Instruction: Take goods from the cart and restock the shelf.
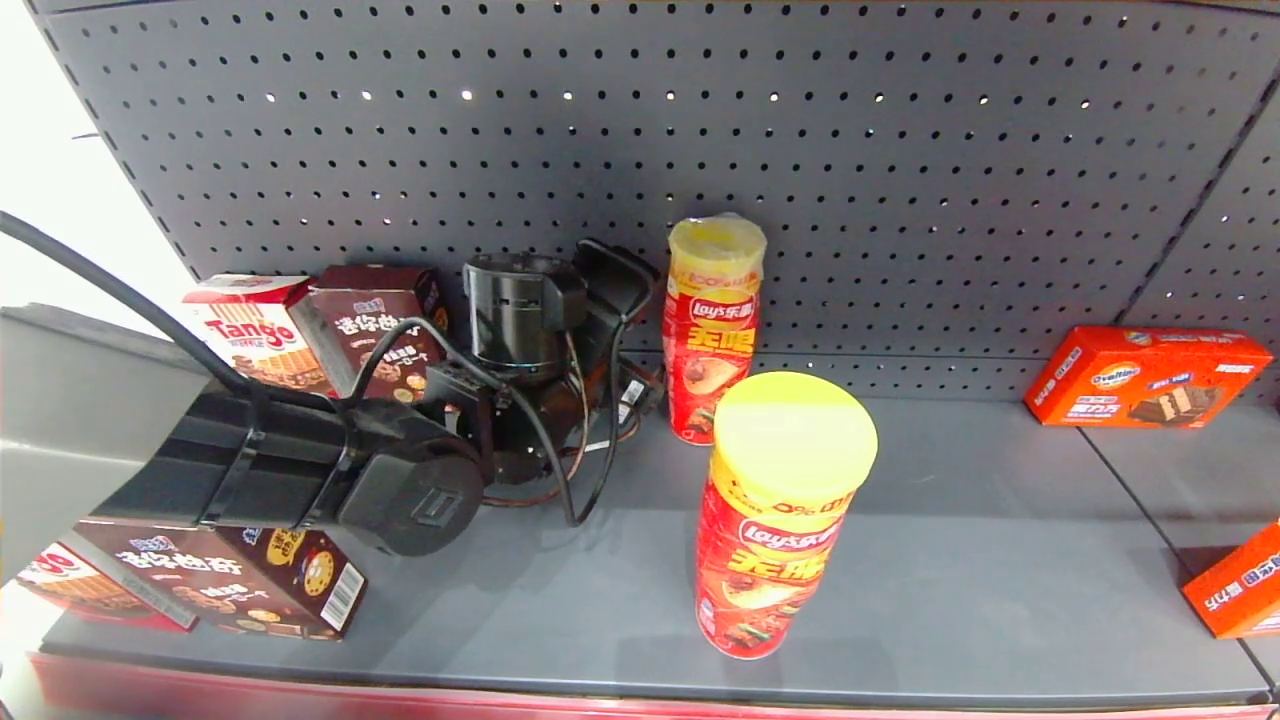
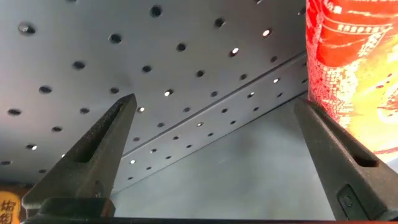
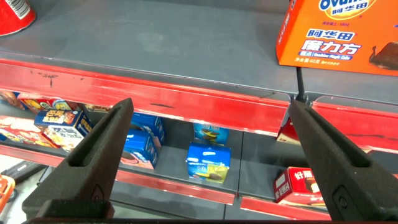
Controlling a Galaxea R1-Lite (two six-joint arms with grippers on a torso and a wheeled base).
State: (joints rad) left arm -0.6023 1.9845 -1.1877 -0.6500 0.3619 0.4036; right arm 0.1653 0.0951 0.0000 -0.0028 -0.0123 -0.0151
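Observation:
Two red chip cans with yellow lids stand upright on the grey shelf (image 1: 1000, 560). One can (image 1: 714, 330) is at the back by the pegboard, the other (image 1: 780, 520) nearer the front edge. My left arm's wrist (image 1: 520, 310) rests over the shelf just left of the back can, hiding its fingers from the head camera. In the left wrist view the left gripper (image 2: 216, 99) is open and empty, with the back can (image 2: 354, 62) just outside one finger (image 2: 339, 155). My right gripper (image 3: 211, 104) is open and empty, in front of the red shelf edge (image 3: 186, 102).
A wafer box (image 1: 250, 330) and brown cookie boxes (image 1: 385, 325) (image 1: 230, 570) crowd the shelf's left end. Orange boxes (image 1: 1145, 375) (image 1: 1235, 585) lie at the right. Between the cans and the orange boxes the shelf is bare. Blue boxes (image 3: 208, 160) sit on a lower shelf.

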